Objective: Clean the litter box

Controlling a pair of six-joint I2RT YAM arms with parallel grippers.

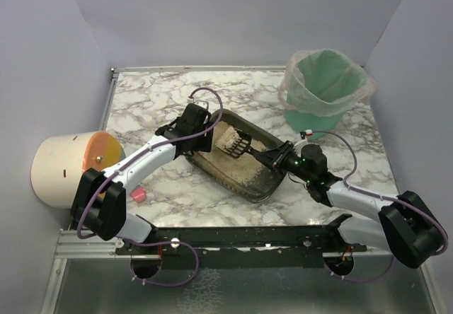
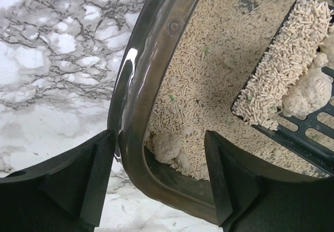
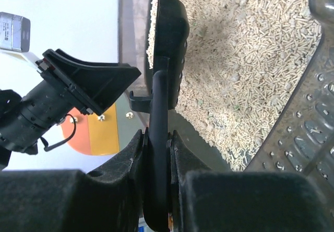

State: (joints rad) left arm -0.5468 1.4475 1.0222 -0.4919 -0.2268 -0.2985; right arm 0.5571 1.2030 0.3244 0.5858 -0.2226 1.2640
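The litter box (image 1: 272, 184) lies tilted across the middle of the marble table, holding beige pellet litter. My left gripper (image 1: 200, 134) is at its left corner. In the left wrist view the gripper (image 2: 159, 175) is open and its fingers (image 2: 78, 182) straddle the box's rim (image 2: 140, 70) without pinching it. A pale clump (image 2: 167, 146) lies in that corner. My right gripper (image 3: 156, 149) is shut on the handle of the black slotted scoop (image 3: 168, 38). The scoop (image 1: 238, 144) hangs over the litter with pellets and clumps (image 2: 308, 88) on it.
A green bucket (image 1: 322, 88) lined with a clear bag stands at the back right. A cream cylinder with an orange face (image 1: 64, 169) lies at the left edge. A small pink object (image 1: 139, 194) is near the left arm's base.
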